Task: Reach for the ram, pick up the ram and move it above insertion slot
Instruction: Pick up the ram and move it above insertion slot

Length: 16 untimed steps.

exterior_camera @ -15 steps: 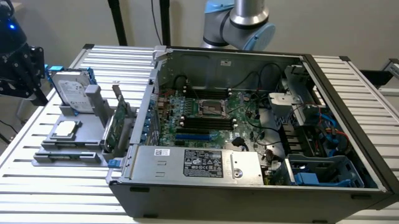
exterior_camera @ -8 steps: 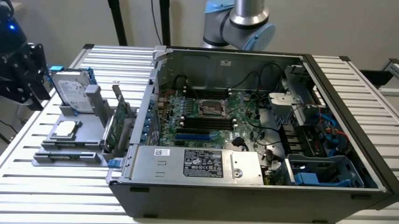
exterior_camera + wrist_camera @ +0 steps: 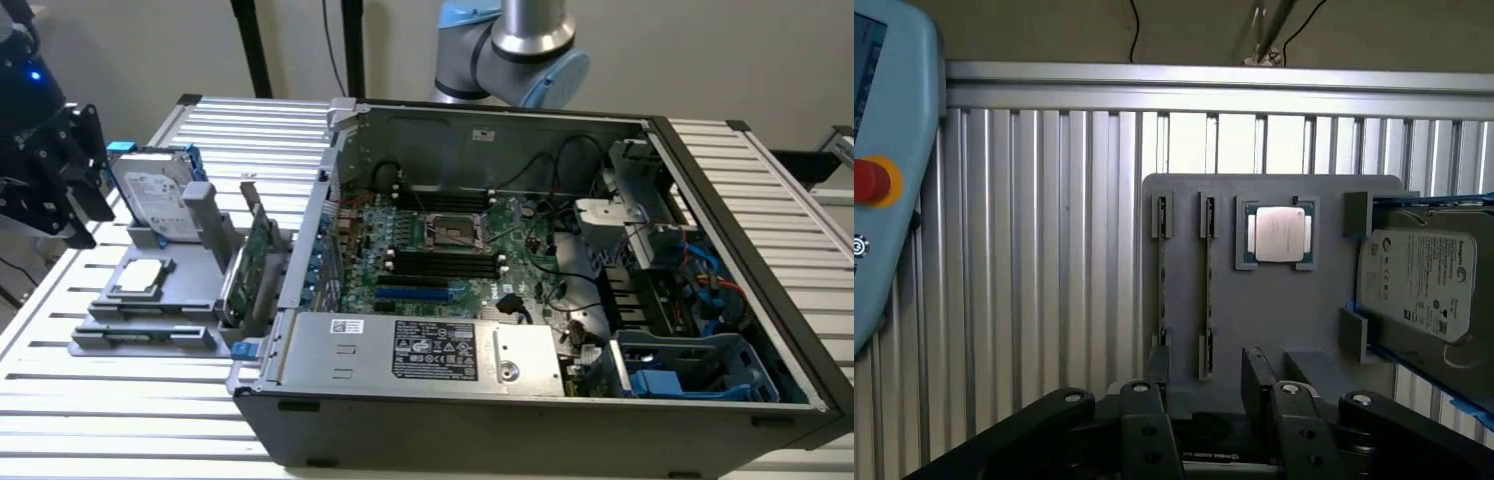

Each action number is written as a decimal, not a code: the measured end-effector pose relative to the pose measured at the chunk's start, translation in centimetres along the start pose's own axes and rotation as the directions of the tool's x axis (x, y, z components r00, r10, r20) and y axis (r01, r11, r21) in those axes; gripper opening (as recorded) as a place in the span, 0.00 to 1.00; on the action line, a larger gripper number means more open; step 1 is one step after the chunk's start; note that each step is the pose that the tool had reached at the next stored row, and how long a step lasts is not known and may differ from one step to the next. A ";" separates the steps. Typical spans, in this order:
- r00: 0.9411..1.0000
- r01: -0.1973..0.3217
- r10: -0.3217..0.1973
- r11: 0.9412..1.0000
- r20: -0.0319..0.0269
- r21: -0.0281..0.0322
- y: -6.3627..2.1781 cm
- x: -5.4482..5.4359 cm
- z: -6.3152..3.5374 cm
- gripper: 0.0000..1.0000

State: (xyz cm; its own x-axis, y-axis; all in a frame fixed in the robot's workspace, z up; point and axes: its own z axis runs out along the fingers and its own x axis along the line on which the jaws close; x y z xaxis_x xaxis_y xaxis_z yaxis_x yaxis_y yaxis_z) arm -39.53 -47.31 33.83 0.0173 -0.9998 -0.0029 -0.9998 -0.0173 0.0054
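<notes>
Hovering over gray fixture (image 3: 1274,320), gripper (image 3: 1204,388) faces down, jaws spread, clear of ram (image 3: 1208,285) below.

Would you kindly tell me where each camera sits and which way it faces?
Exterior view: off the arm, raised, looking down into the open computer case on the slatted table; an arm joint shows behind it.
Wrist view: on the wrist, facing the grey holder; the open gripper shows.
Shared: the holder, hard drive and processor.

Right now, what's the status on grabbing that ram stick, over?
Jaws open, empty. Ram on edge in gray holder, in line between jaws, ungripped. Nothing seen blocking it.
</notes>
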 end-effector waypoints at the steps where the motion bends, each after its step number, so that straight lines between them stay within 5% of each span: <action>1: 1.000 0.002 -0.002 1.000 0.000 0.000 0.00 0.0 0.17 0.42; 16: 0.997 0.071 -0.071 0.997 0.000 -0.005 0.01 1.3 2.90 0.42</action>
State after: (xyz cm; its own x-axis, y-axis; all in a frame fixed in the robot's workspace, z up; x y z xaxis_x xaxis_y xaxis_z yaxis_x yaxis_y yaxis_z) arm -39.53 -48.62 30.92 0.0881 -0.9961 -0.0032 -0.9961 -0.0881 0.0103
